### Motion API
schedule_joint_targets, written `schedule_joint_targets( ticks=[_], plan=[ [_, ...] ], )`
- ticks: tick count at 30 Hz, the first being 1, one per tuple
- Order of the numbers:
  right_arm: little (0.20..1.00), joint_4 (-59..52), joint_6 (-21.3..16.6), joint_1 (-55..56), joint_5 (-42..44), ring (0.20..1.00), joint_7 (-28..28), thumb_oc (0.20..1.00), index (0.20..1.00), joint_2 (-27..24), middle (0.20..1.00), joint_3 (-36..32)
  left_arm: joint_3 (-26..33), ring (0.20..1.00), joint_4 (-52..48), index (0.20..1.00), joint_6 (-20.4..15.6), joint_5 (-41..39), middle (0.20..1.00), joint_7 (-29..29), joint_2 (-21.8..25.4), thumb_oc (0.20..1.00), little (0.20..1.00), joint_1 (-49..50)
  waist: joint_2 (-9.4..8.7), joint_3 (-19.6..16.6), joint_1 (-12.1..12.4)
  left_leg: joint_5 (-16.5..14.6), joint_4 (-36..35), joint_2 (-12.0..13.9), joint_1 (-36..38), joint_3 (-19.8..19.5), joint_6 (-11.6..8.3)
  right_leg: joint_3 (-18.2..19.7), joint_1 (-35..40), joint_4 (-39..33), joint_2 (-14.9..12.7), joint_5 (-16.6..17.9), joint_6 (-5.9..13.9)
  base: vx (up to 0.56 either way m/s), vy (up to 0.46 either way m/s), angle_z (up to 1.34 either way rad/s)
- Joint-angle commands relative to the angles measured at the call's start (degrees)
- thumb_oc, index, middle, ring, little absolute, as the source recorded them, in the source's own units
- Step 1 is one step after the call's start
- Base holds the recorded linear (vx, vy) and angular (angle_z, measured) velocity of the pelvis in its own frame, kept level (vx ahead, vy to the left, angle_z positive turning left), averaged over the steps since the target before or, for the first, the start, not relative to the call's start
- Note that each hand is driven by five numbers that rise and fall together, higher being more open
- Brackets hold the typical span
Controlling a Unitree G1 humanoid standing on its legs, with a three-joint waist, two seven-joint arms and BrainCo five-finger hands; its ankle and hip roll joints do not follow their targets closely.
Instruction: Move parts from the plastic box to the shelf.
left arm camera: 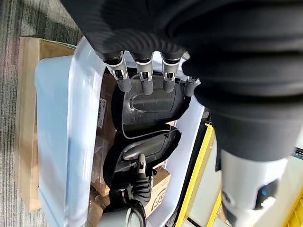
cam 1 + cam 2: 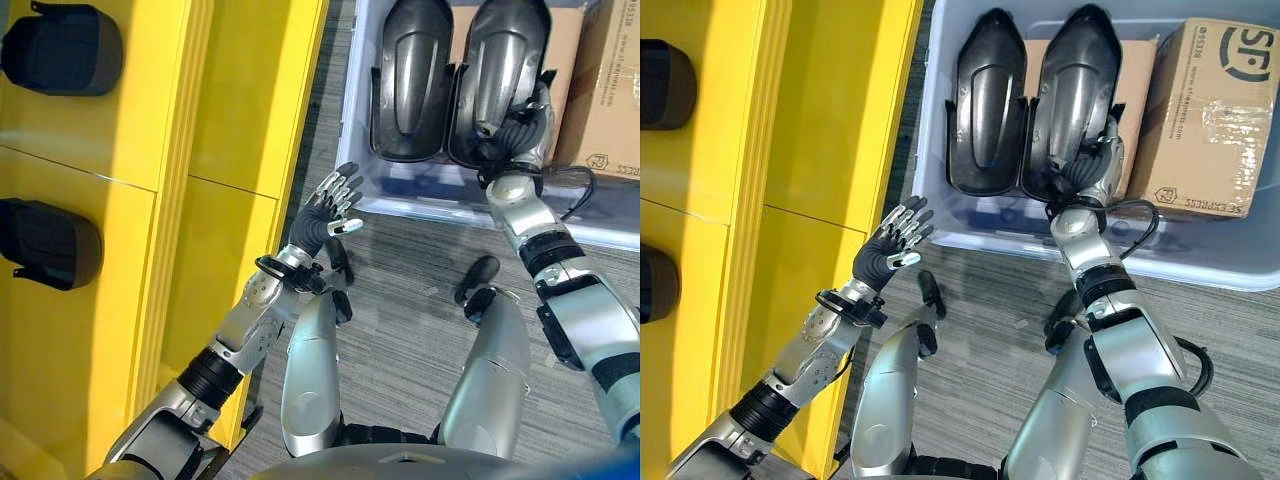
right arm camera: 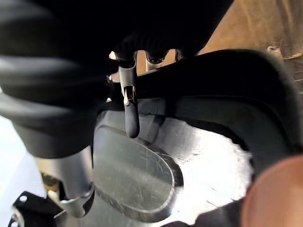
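Two dark moulded parts [image 2: 52, 240] already sit in the yellow shelf [image 2: 150, 120] at 9 o'clock. Two glossy black shell parts [image 2: 985, 100] remain in the translucent plastic box [image 2: 1200, 265] at 12. My right hand [image 2: 1095, 165] is open at the right-side shell's [image 2: 1075, 90] rim; my left hand [image 2: 895, 240] hovers, fingers spread. Cardboard cartons [image 2: 1215, 110] crowd the box at 1 o'clock.
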Motion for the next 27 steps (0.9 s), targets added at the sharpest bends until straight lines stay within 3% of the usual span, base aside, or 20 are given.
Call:
schedule_joint_targets(
  ticks=[1,6,9,15,18,22,27],
  plan=[
    [1.000,-3.30,-6.58,-4.04,-6.81,1.000,-1.18,1.000,1.000,-2.33,1.000,0.74,-0.91,1.000,-5.46,1.000,-1.85,-0.66,1.000,-0.16,-1.63,1.000,1.000,-0.54,5.70,0.07,0.65,-10.42,4.78,-3.25,-2.49,1.34,0.70,0.08,0.08,5.47,5.24,-8.37,0.12,0.00,0.000,0.00],
    [1.000,-8.71,-8.25,-2.36,-9.05,1.000,-5.27,1.000,1.000,-2.26,1.000,1.95,-1.63,1.000,-5.70,1.000,-2.54,0.41,1.000,-0.55,-2.34,1.000,1.000,0.14,6.24,0.07,-0.03,-10.10,4.10,-3.16,-1.87,2.29,0.64,0.69,0.04,4.72,5.34,-8.18,0.10,-0.01,0.040,-0.03],
    [1.000,-11.43,-8.61,-0.60,-14.67,1.000,-7.85,1.000,1.000,-2.32,1.000,1.07,-1.90,1.000,-5.29,1.000,-3.09,0.61,1.000,-0.32,-2.54,1.000,1.000,0.44,6.43,0.07,-0.87,-10.03,3.66,-3.23,-1.34,2.95,0.72,1.21,0.04,4.11,5.63,-7.99,0.16,0.00,0.061,-0.01],
    [1.000,-16.50,-7.79,0.93,-20.60,1.000,-10.49,1.000,1.000,-1.76,1.000,1.83,-2.76,1.000,-4.79,1.000,-3.51,-0.02,1.000,-1.23,-3.05,1.000,1.000,0.70,6.94,0.07,-1.96,-9.56,2.54,-3.26,-0.57,4.07,0.70,2.21,-0.11,2.65,5.88,-7.14,0.46,0.01,0.057,-0.09],
    [1.000,-17.57,-7.66,1.87,-19.93,1.000,-13.74,1.000,1.000,-1.44,1.000,1.78,-3.28,1.000,-4.41,1.000,-4.06,-0.57,1.000,-1.18,-3.17,1.000,1.000,0.87,7.10,0.07,-2.48,-9.50,2.22,-3.29,-0.08,4.61,0.73,2.45,0.05,2.23,6.06,-6.99,0.45,0.01,0.042,-0.03],
    [1.000,-17.80,-8.23,4.37,-11.12,1.000,-17.11,1.000,1.000,-0.20,1.000,-0.43,-3.83,1.000,-4.09,1.000,-4.45,-0.18,1.000,-0.80,-3.39,1.000,1.000,0.78,7.02,0.07,-3.34,-9.54,2.04,-3.34,0.15,5.16,0.75,2.94,-0.24,2.11,6.42,-6.92,0.41,0.01,0.042,-0.04],
    [1.000,-17.14,-10.34,7.11,-5.02,1.000,-15.49,1.000,1.000,2.90,1.000,-4.03,-4.85,1.000,-3.85,1.000,-5.41,-0.07,1.000,2.17,-4.41,1.000,1.000,0.21,7.18,0.07,-4.31,-9.65,1.69,-3.44,0.21,5.92,0.88,3.48,-0.80,2.06,6.64,-7.08,0.28,0.02,0.040,-0.04]
  ],
)
